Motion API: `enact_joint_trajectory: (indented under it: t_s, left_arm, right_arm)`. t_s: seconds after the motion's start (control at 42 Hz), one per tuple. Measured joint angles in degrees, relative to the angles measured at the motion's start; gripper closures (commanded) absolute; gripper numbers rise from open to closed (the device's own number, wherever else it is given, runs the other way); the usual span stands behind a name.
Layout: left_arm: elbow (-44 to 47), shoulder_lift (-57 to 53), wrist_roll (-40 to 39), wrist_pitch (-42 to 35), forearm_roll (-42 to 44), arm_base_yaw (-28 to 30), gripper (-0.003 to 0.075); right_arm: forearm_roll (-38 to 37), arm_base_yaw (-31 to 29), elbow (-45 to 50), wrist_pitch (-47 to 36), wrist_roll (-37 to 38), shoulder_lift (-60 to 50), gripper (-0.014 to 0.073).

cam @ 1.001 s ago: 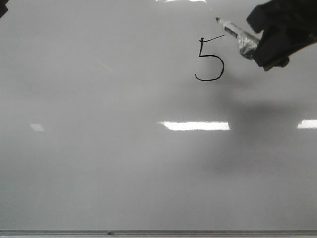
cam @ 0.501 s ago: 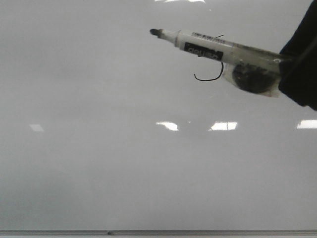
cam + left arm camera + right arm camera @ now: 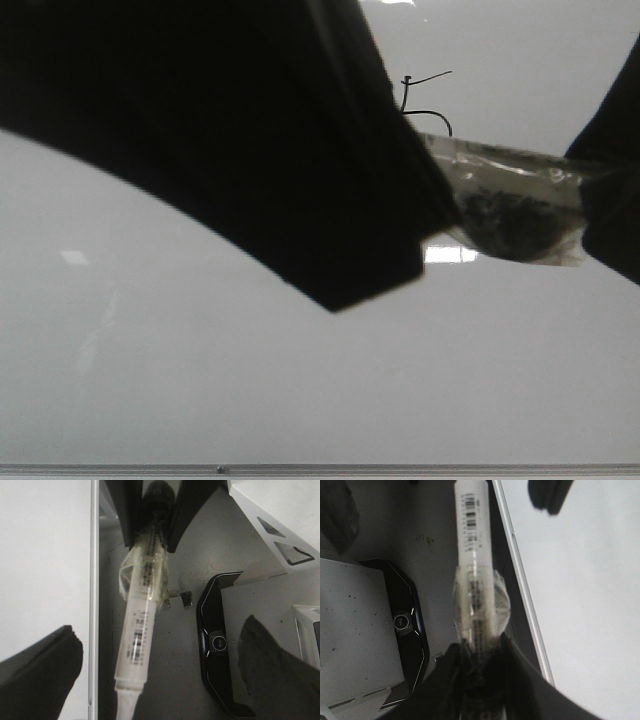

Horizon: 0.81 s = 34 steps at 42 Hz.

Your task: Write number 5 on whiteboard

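Note:
The whiteboard (image 3: 300, 390) fills the front view. On it the number 5 (image 3: 425, 95) shows only its top stroke and upper curve; the rest is hidden. My right gripper (image 3: 600, 195) at the right edge is shut on a white marker wrapped in clear tape (image 3: 510, 195). The right wrist view shows those fingers (image 3: 480, 665) clamped on the marker (image 3: 475, 555), with the board's metal edge (image 3: 520, 580) beside it. My left gripper (image 3: 160, 630) is open. Its fingers (image 3: 35, 675) stand on both sides of the marker's front end (image 3: 137, 635), not touching it.
My left arm's black body (image 3: 250, 150) blocks the upper left and middle of the front view and hides the marker's tip. A black camera housing (image 3: 220, 645) on a grey stand sits below the board, also in the right wrist view (image 3: 405, 622).
My left arm has swung in front of the camera and now covers the marker's front half. The marker has dropped a little and hides the lower curve of the 5 instead of its top.

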Motion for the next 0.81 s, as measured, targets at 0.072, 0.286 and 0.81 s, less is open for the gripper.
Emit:
enact_joint_trajectory:
  t_s: [0.072,0.286,0.81]
  left_arm:
    - [-0.22,1.51,0.13,-0.83,0.00,-0.09,0.0282]
    - [-0.22,2.15,0.17,-2.83,0.00,-0.09,0.0583]
    - [-1.22,1.88,-12.87,-1.50,13.31,-0.09,0.0734]
  right_arm:
    - [0.00,0.00,0.00,0.00,0.00,0.00,0.0662]
    - [0.00,0.00,0.00,0.00,0.00,0.00,0.0631]
    - [-2.66,-2.18,-0.41,3.74,4.76,-2.79,-0.0006]
